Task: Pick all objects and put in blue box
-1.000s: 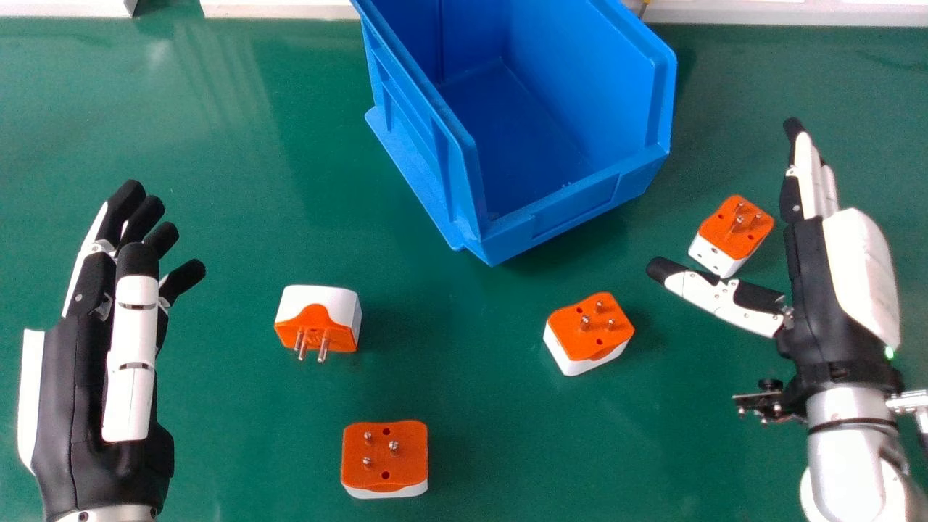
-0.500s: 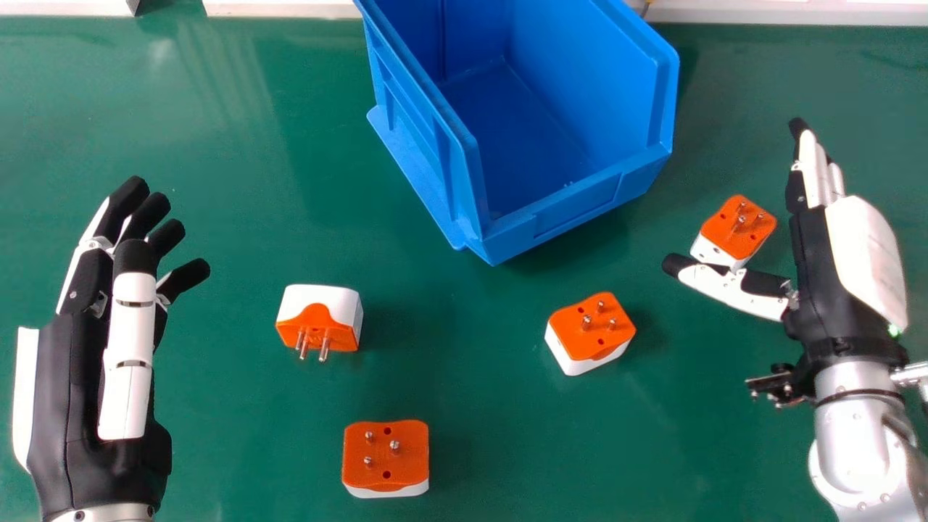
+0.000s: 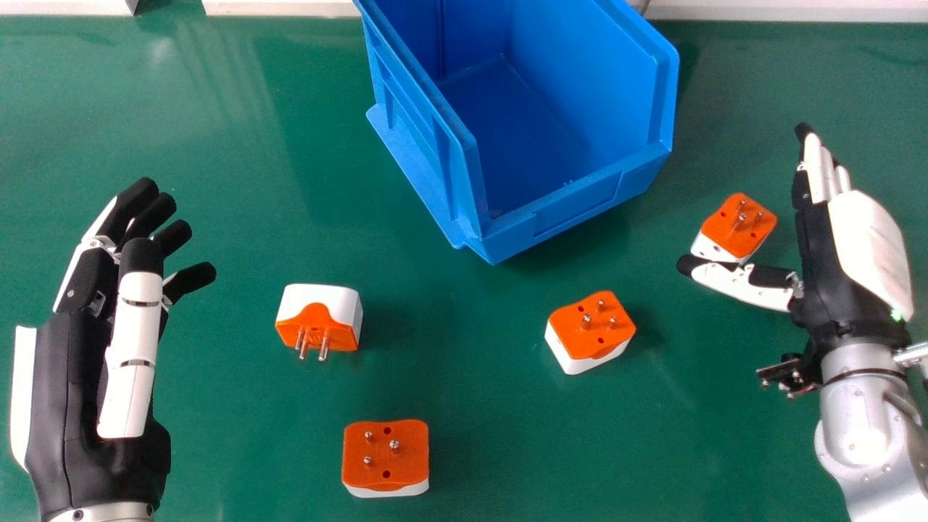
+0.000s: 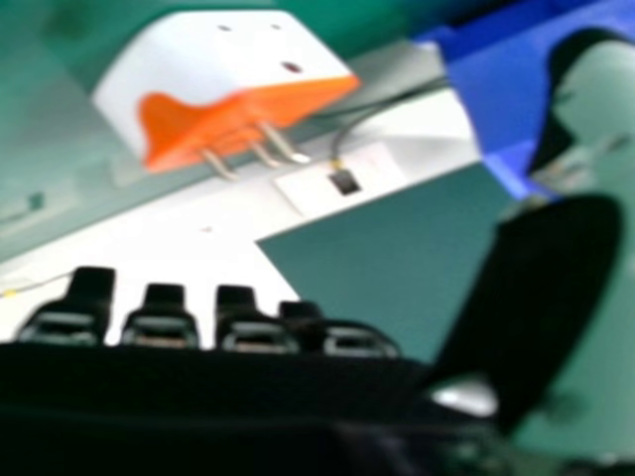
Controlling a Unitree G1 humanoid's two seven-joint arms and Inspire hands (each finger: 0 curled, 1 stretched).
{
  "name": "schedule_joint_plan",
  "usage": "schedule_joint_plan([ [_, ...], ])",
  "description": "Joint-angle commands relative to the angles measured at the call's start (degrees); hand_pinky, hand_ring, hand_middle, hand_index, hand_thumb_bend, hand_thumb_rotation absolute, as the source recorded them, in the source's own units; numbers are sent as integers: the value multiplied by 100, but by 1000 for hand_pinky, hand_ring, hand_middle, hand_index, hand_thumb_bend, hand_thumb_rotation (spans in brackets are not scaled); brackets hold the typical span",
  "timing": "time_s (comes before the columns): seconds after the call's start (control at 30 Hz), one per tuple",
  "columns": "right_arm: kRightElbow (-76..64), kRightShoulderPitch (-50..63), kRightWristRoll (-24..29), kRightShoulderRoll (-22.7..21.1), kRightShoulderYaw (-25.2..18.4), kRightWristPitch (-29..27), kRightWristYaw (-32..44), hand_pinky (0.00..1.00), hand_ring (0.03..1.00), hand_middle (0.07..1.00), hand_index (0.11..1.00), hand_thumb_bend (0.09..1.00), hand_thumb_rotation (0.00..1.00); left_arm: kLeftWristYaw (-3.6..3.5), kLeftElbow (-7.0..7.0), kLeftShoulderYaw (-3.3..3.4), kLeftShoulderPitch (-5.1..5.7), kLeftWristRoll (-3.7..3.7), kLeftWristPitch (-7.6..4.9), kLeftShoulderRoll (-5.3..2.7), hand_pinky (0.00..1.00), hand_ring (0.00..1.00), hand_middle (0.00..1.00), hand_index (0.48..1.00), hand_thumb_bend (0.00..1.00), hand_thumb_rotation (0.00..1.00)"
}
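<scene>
In the head view, my right hand is open beside the far-right orange and white adapter, its thumb at that adapter's near side; whether they touch I cannot tell. The right hand view has the same adapter close to my open right hand. A second adapter lies right of centre, pins up. A third adapter rests on its side, pins toward the near edge, and a fourth adapter sits nearest, pins up. My open left hand is at the left, holding nothing. The blue box stands behind the adapters.
The green table spreads around and between the adapters. White strips run along its far edge, behind the box. A black cable lies on a white surface in the right hand view.
My right hand has shifted a little to the right, its thumb now closer to the far-right adapter's near side. The left hand's fingers have moved slightly right. The adapters and box have stayed put.
</scene>
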Motion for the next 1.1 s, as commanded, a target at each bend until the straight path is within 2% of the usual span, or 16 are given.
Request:
schedule_joint_plan([
  [0.0, 106, -273, -11, -93, 38, 75, -91, 959, 1000, 1000, 1000, 631, 324, -6, -92, 38, 7, -57, -81, 3, 720, 835, 860, 826, 522, 711],
  [0.2, 416, -614, -67, -39, 233, 576, -75, 938, 1000, 1000, 1000, 648, 338, 26, -162, 26, -10, -58, 2, -5, 722, 839, 864, 826, 532, 707],
  [0.3, 551, -721, -7, -39, 292, 638, -53, 931, 1000, 1000, 1000, 651, 341, 8, -124, 25, -24, -52, -28, 2, 719, 839, 864, 826, 536, 707],
  [0.37, 613, -779, -16, -64, 352, 696, -47, 926, 1000, 1000, 1000, 654, 331, 11, -118, 41, -20, -14, -28, 24, 717, 838, 864, 829, 538, 711],
  [0.53, 790, -900, -4, -119, 452, 815, 27, 925, 1000, 1000, 1000, 657, 310, -14, -86, 73, -12, 7, -61, 57, 706, 839, 866, 837, 532, 740],
  [0.67, 862, -975, -68, -161, 579, 1040, 126, 927, 1000, 1000, 1000, 655, 315, -4, -121, 73, 10, -9, -20, 45, 713, 843, 869, 843, 531, 754],
  [0.83, 993, -1059, -7, -163, 641, 1170, 262, 934, 1000, 1000, 1000, 653, 315, 17, -156, 74, 15, 26, 17, 56, 719, 846, 871, 848, 543, 759],
  [0.9, 1042, -1102, -20, -161, 681, 1257, 316, 940, 1000, 1000, 1000, 653, 313, 30, -175, 72, 31, 16, 24, 38, 719, 847, 872, 851, 549, 764],
  [1.0, 1130, -1174, -56, -170, 753, 1343, 358, 950, 1000, 1000, 1000, 650, 314, 9, -139, 79, 43, 32, -53, 47, 720, 846, 872, 853, 553, 766],
  [1.07, 1183, -1230, -118, -196, 828, 1410, 370, 952, 1000, 1000, 1000, 649, 313, -4, -115, 94, 46, 1, -67, 48, 721, 847, 873, 855, 549, 770],
])
